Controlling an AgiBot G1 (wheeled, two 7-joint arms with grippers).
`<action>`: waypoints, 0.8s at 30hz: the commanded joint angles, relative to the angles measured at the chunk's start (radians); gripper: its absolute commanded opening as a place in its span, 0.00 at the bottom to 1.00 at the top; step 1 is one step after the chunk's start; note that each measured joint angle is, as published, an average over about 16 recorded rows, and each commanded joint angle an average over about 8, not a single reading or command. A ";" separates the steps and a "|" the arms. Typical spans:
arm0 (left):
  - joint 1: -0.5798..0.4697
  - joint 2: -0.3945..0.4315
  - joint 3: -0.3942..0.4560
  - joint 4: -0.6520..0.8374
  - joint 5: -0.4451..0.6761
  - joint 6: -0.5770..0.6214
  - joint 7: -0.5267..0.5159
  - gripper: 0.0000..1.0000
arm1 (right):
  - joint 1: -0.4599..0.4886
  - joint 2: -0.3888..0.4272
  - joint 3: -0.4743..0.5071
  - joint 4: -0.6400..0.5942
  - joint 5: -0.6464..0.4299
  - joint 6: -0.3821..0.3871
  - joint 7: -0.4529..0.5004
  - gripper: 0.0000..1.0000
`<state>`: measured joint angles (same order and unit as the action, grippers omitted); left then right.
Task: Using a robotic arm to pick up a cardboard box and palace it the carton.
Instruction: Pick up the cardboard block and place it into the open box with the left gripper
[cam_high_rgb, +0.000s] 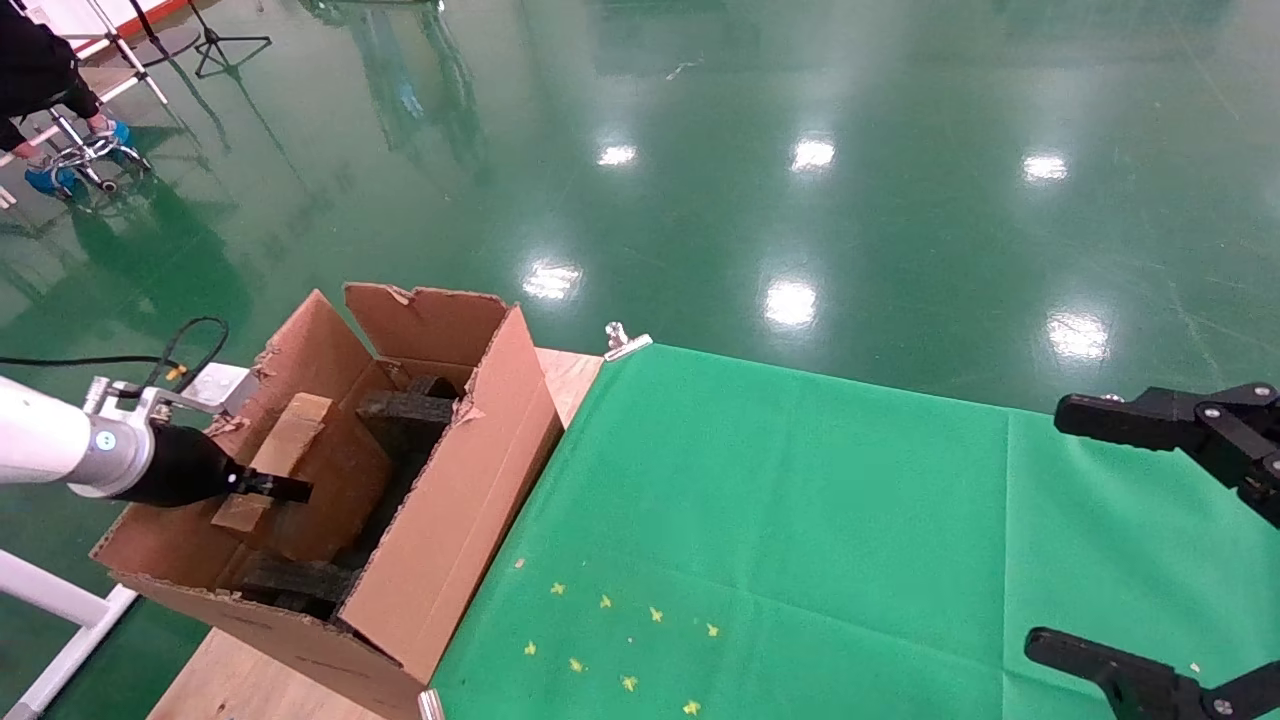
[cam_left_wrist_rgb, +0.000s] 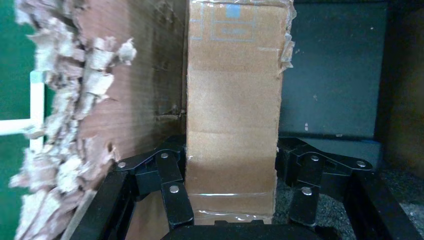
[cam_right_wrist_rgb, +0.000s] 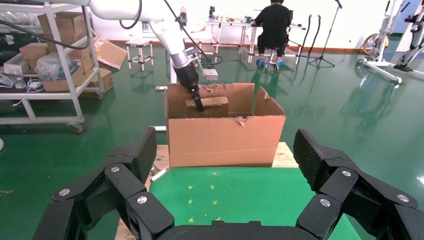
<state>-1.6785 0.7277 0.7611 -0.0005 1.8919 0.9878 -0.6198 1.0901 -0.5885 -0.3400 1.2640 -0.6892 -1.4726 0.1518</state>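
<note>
The robotic arm (cam_high_rgb: 60, 445), my left one, reaches into the carton (cam_high_rgb: 450, 510) at the table's left end. Its left gripper (cam_high_rgb: 275, 487) is shut on the cardboard box (cam_high_rgb: 285, 450), a small brown block held tilted inside the carton, above the black foam pieces (cam_high_rgb: 405, 415). In the left wrist view the box (cam_left_wrist_rgb: 232, 110) stands between the fingers (cam_left_wrist_rgb: 172, 172), beside the carton's ragged wall (cam_left_wrist_rgb: 75, 115). The right wrist view shows the carton (cam_right_wrist_rgb: 225, 137), the arm (cam_right_wrist_rgb: 177, 50) and the box (cam_right_wrist_rgb: 212, 102). My right gripper (cam_high_rgb: 1050, 530) is open and empty over the cloth's right side, also seen in its own wrist view (cam_right_wrist_rgb: 226, 150).
A green cloth (cam_high_rgb: 800, 520) with small yellow marks (cam_high_rgb: 610, 640) covers the wooden table (cam_high_rgb: 575, 375); a metal clip (cam_high_rgb: 625, 342) holds its far corner. A shelf rack (cam_right_wrist_rgb: 50, 60) and a seated person (cam_right_wrist_rgb: 274, 25) are far off on the green floor.
</note>
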 joint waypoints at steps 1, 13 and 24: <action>0.005 0.006 0.001 0.004 0.002 -0.008 -0.006 0.00 | 0.000 0.000 0.000 0.000 0.000 0.000 0.000 1.00; 0.040 0.040 0.010 0.014 0.014 -0.041 -0.037 0.02 | 0.000 0.000 0.000 0.000 0.000 0.000 0.000 1.00; 0.048 0.055 0.016 0.018 0.022 -0.067 -0.063 1.00 | 0.000 0.000 0.000 0.000 0.000 0.000 0.000 1.00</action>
<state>-1.6317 0.7812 0.7770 0.0175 1.9136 0.9237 -0.6805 1.0899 -0.5883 -0.3402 1.2638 -0.6889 -1.4721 0.1517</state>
